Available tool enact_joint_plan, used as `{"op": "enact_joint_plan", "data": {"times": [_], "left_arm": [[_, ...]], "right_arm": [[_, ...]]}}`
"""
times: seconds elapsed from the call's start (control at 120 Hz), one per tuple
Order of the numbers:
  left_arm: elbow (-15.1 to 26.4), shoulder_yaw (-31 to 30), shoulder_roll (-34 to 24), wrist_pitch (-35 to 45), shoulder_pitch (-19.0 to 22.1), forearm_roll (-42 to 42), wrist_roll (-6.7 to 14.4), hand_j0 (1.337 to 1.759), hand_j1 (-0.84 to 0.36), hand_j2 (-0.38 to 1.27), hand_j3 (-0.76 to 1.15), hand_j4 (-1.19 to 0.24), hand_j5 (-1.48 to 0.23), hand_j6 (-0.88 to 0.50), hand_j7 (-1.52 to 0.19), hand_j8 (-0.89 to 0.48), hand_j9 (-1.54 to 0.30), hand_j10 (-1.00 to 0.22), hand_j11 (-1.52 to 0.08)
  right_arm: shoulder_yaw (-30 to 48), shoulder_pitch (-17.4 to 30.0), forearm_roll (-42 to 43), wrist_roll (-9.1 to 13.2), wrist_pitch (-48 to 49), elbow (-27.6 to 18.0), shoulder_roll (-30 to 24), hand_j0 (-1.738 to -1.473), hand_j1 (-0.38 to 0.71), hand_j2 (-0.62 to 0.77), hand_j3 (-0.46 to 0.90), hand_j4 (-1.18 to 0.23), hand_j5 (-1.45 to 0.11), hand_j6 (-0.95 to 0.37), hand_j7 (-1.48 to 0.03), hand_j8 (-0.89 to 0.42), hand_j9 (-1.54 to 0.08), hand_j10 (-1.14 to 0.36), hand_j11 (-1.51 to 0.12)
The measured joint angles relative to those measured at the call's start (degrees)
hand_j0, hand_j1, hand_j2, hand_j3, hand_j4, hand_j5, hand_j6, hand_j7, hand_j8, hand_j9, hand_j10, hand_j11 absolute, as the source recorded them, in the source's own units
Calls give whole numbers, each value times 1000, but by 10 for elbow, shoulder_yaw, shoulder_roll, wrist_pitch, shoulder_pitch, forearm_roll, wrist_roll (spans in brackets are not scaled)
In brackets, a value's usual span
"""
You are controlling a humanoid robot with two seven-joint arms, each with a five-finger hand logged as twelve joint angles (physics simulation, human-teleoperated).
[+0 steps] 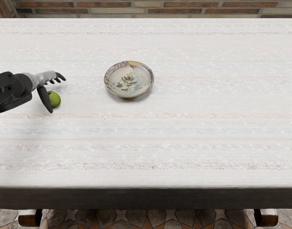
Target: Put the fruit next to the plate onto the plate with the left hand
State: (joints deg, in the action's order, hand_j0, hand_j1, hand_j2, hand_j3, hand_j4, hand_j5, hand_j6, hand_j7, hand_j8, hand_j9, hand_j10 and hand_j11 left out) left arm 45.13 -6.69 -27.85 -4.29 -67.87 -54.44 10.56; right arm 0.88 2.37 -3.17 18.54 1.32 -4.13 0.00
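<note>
On the white woven tablecloth (146, 143), the left hand (46, 85) spreads its fingers (58, 76) wide over the round green fruit (55, 99), gripping nothing, left of the floral ceramic plate (145, 72).

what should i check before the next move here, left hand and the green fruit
1. Left hand is at the fruit: ok, fingers above it, thumb by its left side.
2. Hand open, holding nothing: ok.
3. Thumb touching the fruit: cannot tell.
4. Plate flat on the table, to the right of the fruit: ok.
5. Path from fruit to plate free of other things: ok.
6. Fruit on the plate: not ok, it lies on the table.
</note>
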Motion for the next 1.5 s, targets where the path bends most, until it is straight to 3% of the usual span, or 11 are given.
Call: {"op": "enact_joint_plan", "data": {"times": [0.367,0.725,0.758,0.8,0.825,1.05,1.5], "left_arm": [[25,-1,-15,27,16,0,-6,1658,57,51,0,-248,-319,-249,-319,-249,-319,-247,-318],[36,-1,-25,43,25,0,-29,1658,-1,64,7,-297,-383,-298,-383,-298,-382,-297,-382],[38,-1,-25,46,26,-1,-32,1673,-7,90,-9,-304,-393,-306,-392,-306,-391,-306,-389],[39,-1,-25,48,27,-2,-34,1676,-19,76,67,-315,-406,-318,-403,-320,-401,-320,-398],[40,-2,-27,50,27,-2,-36,1659,-25,84,54,-321,-414,-324,-412,-326,-409,-327,-406],[46,-5,-36,62,27,-1,-51,1658,-76,77,18,-369,-478,-370,-477,-370,-476,-370,-475],[50,-21,-41,80,27,1,-55,1657,-209,102,2,-472,-619,-473,-618,-473,-618,-472,-618]], "right_arm": [[0,0,0,0,0,0,0,-1658,-349,0,0,-1,0,-1,0,-1,0,0,0],[0,0,0,0,0,0,0,-1658,-349,0,0,-1,0,-1,0,-1,0,0,0],[0,0,0,0,0,0,0,-1658,-349,0,0,-1,0,-1,0,-1,0,0,0],[0,0,0,0,0,0,0,-1658,-349,0,0,-1,0,-1,0,-1,0,0,0],[0,0,0,0,0,0,0,-1658,-349,0,0,-1,0,-1,0,-1,0,0,0],[0,0,0,0,0,0,0,-1658,-349,0,0,-1,0,-1,0,-1,0,0,0],[0,0,0,0,0,0,0,-1658,-349,0,0,-1,0,-1,0,-1,0,0,0]]}}
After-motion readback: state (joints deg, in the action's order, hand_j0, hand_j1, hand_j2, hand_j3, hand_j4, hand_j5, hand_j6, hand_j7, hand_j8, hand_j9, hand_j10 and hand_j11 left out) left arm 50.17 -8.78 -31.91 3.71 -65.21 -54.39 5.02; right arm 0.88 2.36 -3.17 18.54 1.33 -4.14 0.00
